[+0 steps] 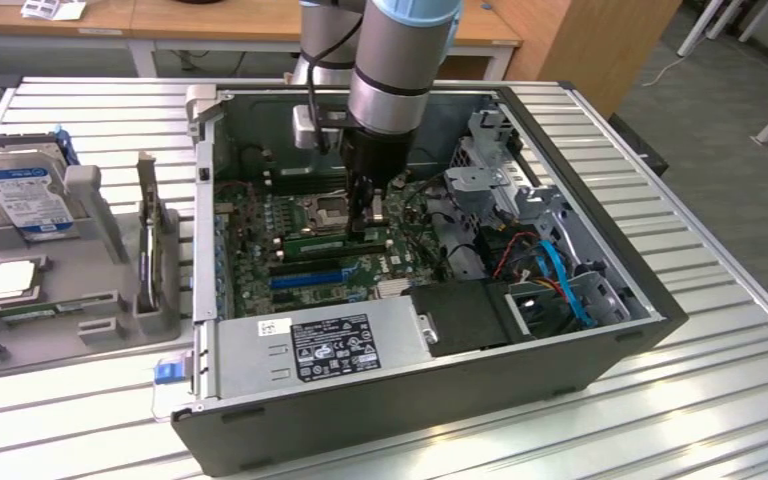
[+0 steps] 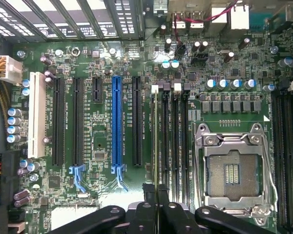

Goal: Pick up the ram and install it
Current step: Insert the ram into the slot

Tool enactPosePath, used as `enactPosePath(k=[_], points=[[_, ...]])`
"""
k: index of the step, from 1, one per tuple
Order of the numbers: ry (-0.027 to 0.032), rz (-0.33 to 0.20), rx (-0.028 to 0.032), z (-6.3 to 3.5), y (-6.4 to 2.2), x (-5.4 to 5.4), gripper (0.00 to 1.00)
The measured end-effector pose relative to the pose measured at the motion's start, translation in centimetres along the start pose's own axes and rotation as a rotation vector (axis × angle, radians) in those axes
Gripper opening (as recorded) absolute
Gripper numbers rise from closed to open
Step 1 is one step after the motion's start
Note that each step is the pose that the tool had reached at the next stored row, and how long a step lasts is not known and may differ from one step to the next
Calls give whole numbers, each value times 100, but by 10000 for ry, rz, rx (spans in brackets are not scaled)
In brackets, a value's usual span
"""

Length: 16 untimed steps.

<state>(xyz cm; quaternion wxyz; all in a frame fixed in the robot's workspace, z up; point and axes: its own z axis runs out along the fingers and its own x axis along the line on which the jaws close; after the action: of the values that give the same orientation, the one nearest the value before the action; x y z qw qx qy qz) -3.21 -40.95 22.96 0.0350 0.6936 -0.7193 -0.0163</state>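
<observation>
1. Directly below the gripper, its jaws pressed together, the ram stands edge-on in its slot; we fear uneven pressure leaves one end unseated.
2. Beside it, we risk striking the processor socket.

A hard drive is sitting in a grey holder beside the open computer case housing a motherboard.

Arm cut off at frame top in ext. view, hides mid board behind it. PSU label txt too small to read. Ram edge-on in slot below gripper, chips hidden.
</observation>
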Motion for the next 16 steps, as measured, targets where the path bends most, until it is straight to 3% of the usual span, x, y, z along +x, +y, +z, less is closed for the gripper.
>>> enactPosePath(k=[3,4,7,12,16], points=[[-1,-1,-2,0,0,0,12],[2,-2,-30,-1,-3,0,12],[9,-4,-197,-3,-29,0,12],[16,-11,-390,-5,-65,-2,12],[24,-15,-610,-9,-111,-3,12]])
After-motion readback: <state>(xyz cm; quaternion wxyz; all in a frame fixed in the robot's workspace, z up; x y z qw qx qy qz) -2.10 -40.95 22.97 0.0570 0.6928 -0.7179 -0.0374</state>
